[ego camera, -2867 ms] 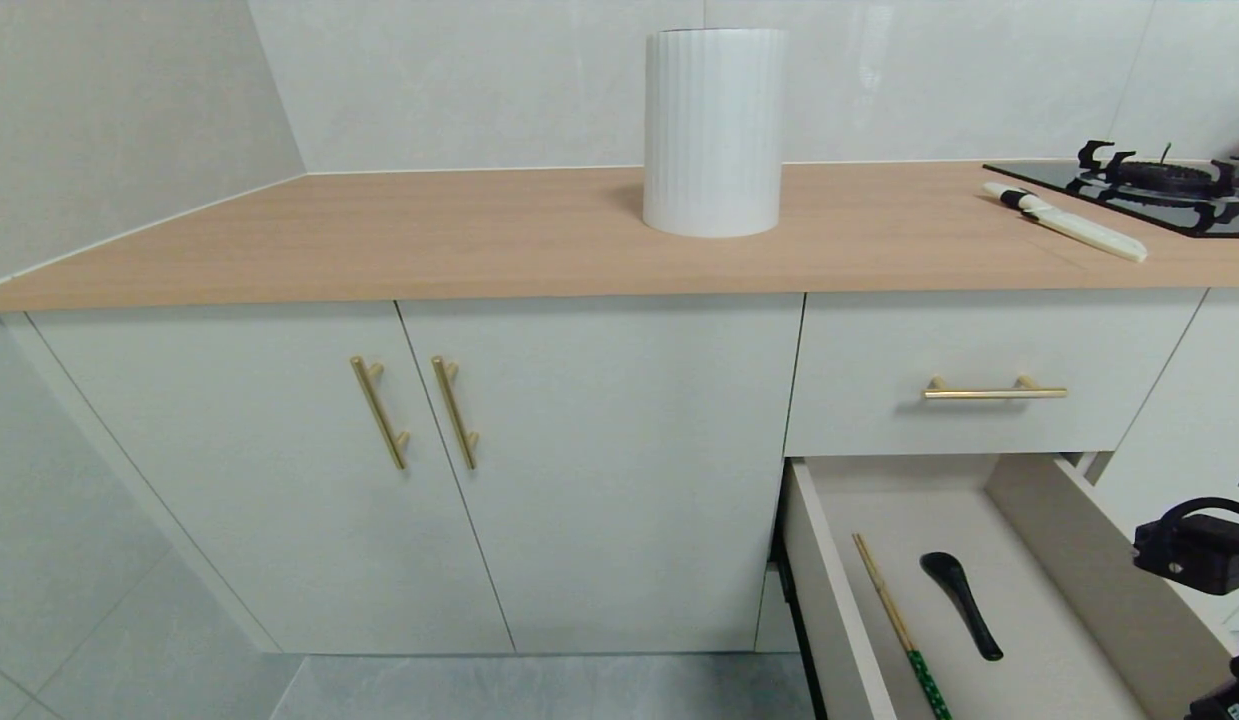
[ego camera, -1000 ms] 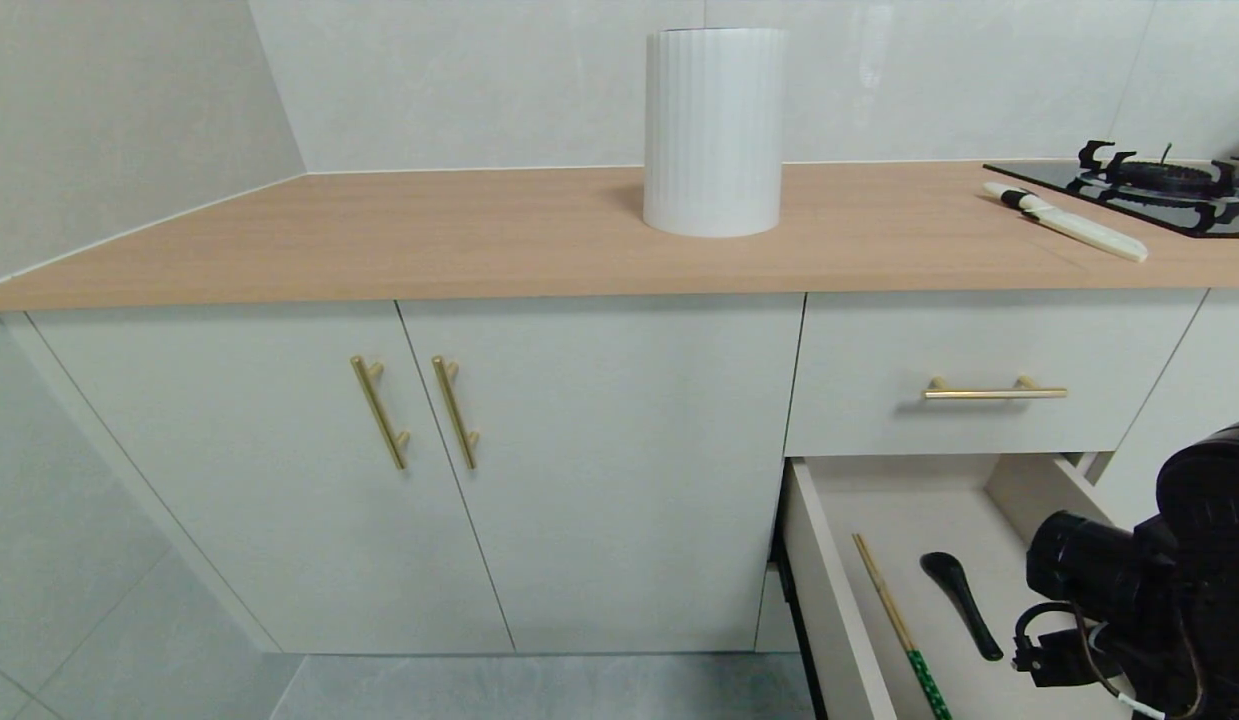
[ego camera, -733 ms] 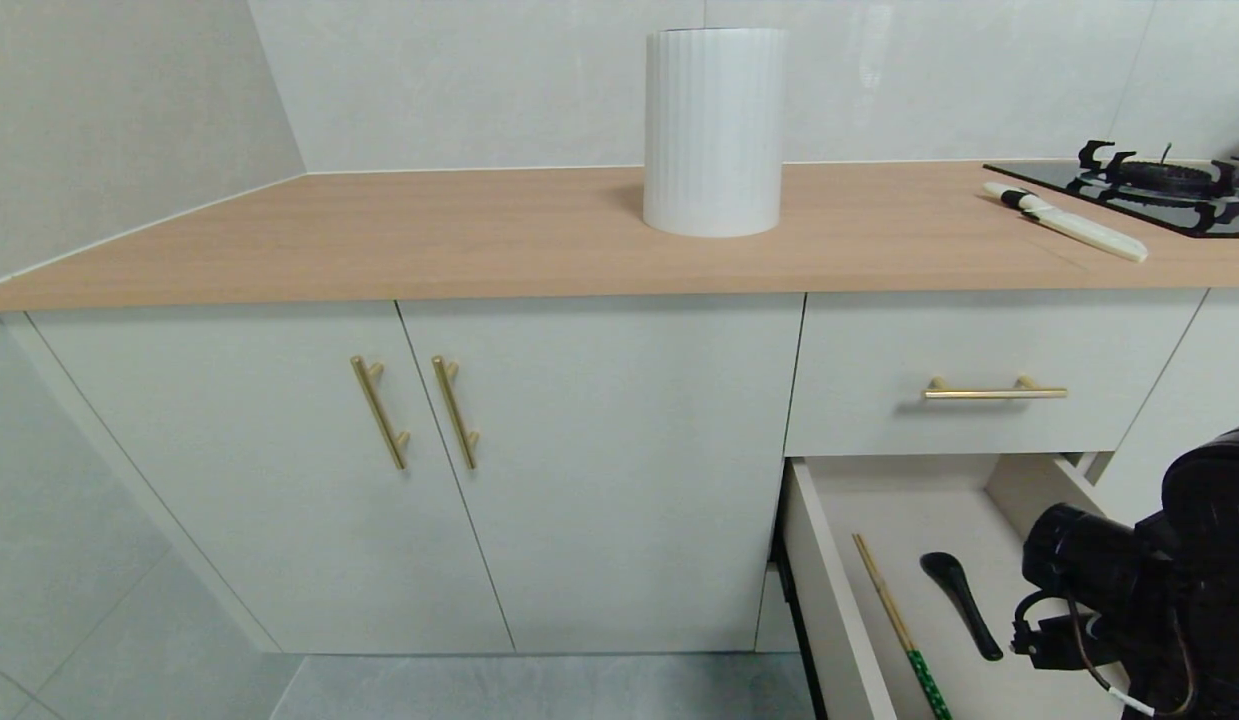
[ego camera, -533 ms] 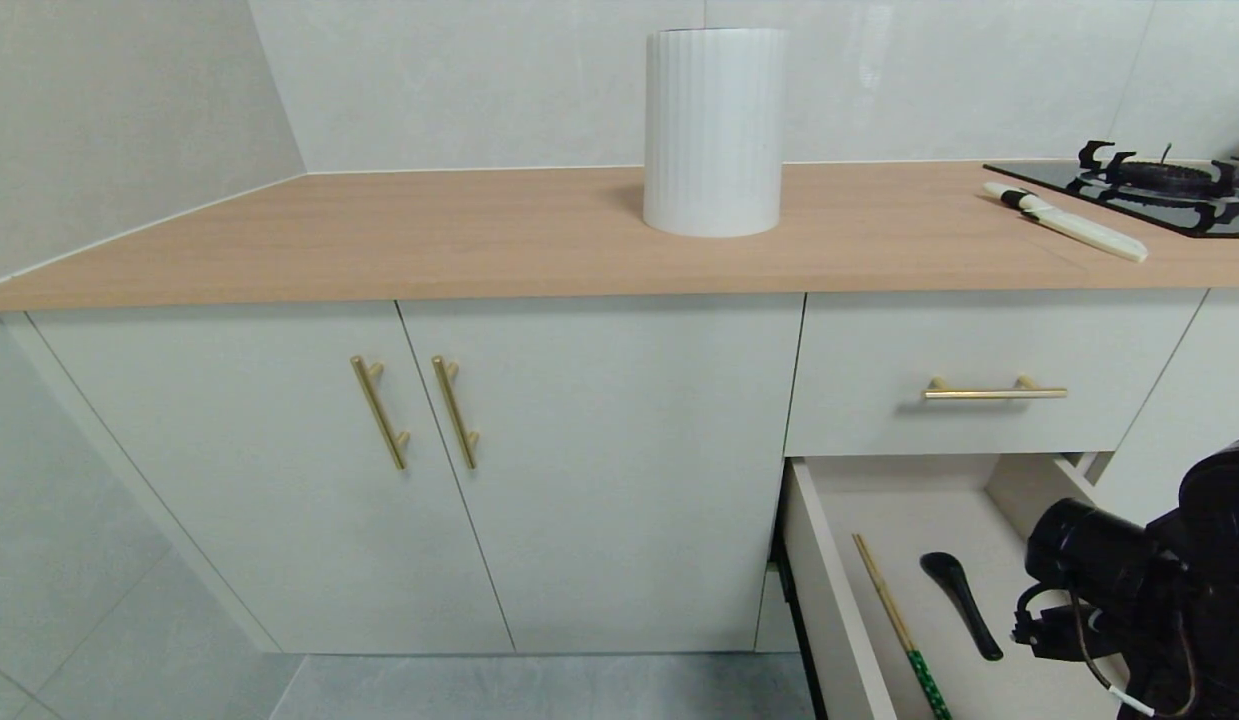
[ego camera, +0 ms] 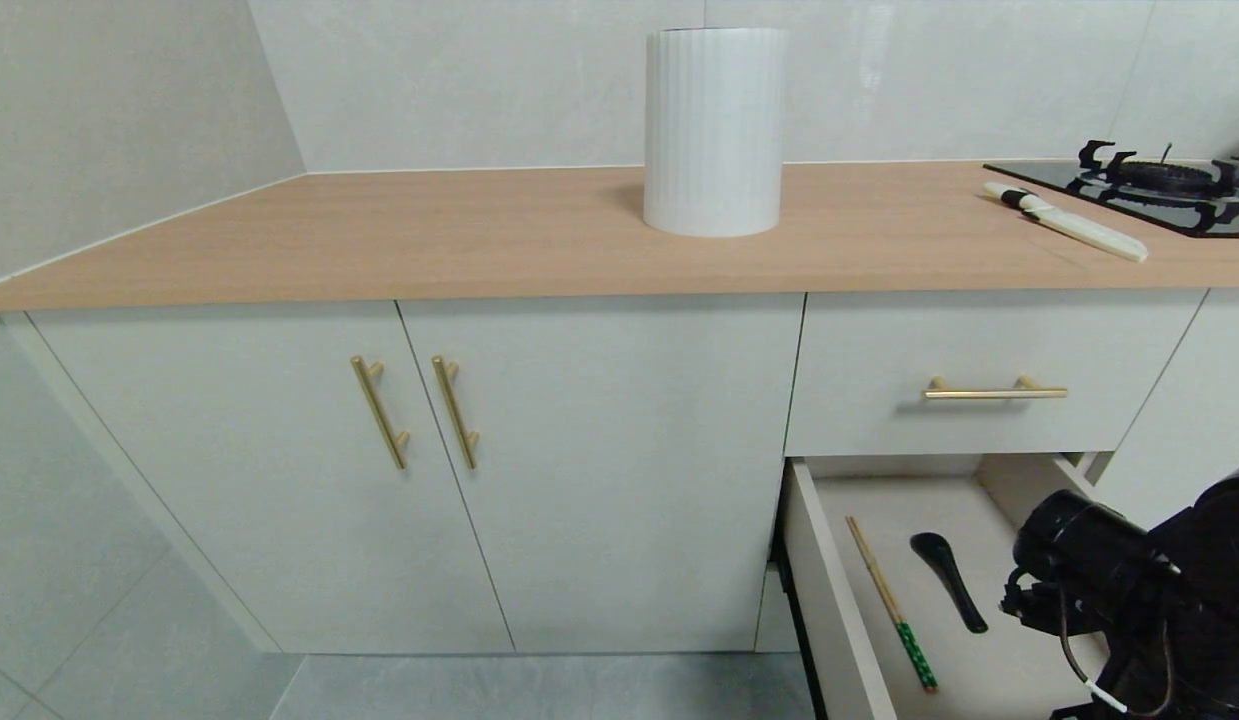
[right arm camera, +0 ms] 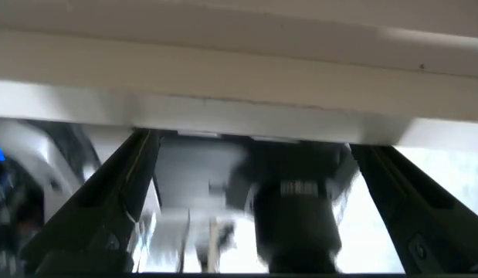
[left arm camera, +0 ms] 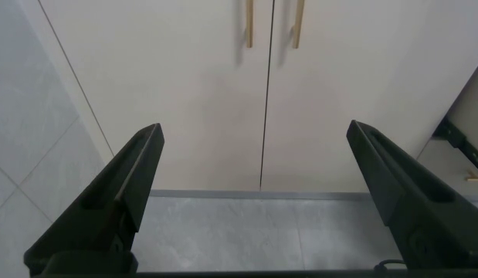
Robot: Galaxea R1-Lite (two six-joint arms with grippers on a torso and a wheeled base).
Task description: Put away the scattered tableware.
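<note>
At the far left of the head view, the wall meets the countertop (ego camera: pixel 379 240). Below it, open tiled floor (ego camera: pixel 529 690) runs along the foot of the cabinet doors (ego camera: pixel 279 470). My left gripper (left arm camera: pixel 254 127) hangs low before those doors, jaws spread wide and empty.

At top centre a white ribbed canister (ego camera: pixel 713 130) stands upright on the countertop, well back from its front edge.

Right of the doors the upper drawer (ego camera: pixel 979 340) is closed. The lower drawer (ego camera: pixel 827 600) stands pulled out, its left wall jutting toward the camera. Inside, the chopsticks (ego camera: pixel 891 605) lie lengthwise near that wall. The black spoon (ego camera: pixel 951 585) lies just beside them, not touching.

At the upper right a white knife (ego camera: pixel 1066 222) lies on the countertop beside the hob (ego camera: pixel 1159 185).

My right arm (ego camera: pixel 1169 590) sits in the lower right corner, over the open drawer's right side. My right gripper (right arm camera: pixel 254 143) is released too, jaws wide. A pale edge runs across just beyond its tips, and what lies past that is blurred.
</note>
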